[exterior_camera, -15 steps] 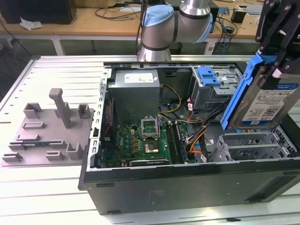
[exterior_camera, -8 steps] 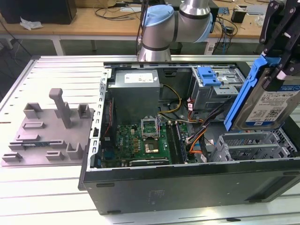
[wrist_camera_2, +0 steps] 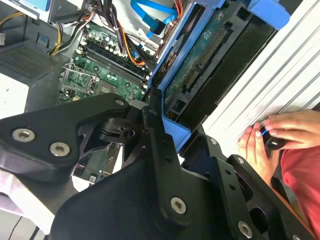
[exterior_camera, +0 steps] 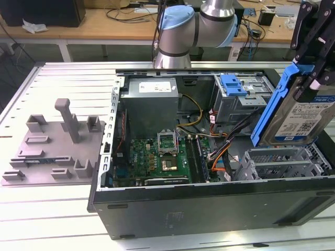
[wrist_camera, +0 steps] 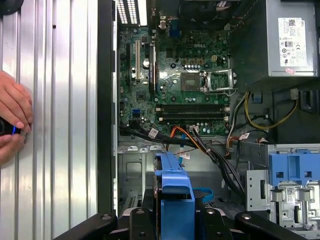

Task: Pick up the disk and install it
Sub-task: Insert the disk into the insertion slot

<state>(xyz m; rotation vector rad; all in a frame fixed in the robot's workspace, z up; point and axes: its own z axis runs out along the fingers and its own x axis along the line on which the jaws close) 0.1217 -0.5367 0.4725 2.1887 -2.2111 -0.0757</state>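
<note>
Over the drive cage (exterior_camera: 272,162) at the exterior view's right, inside the open computer case (exterior_camera: 209,209) — item: the disk (exterior_camera: 306,119), steeply tilted, label toward the exterior view, clear of the cage. We find the gripper (exterior_camera: 309,86) opening on its upper end. Handling, as we judge it: level the disk, square its blue rails (exterior_camera: 271,107) to the cage guides, and keep off the orange cables (exterior_camera: 222,154). Markings — white-and-blue label on the disk, white sticker on the power supply (wrist_camera: 292,37); print left unread.

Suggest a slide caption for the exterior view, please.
The gripper holds the disk, tilted, above the open computer case.
</note>
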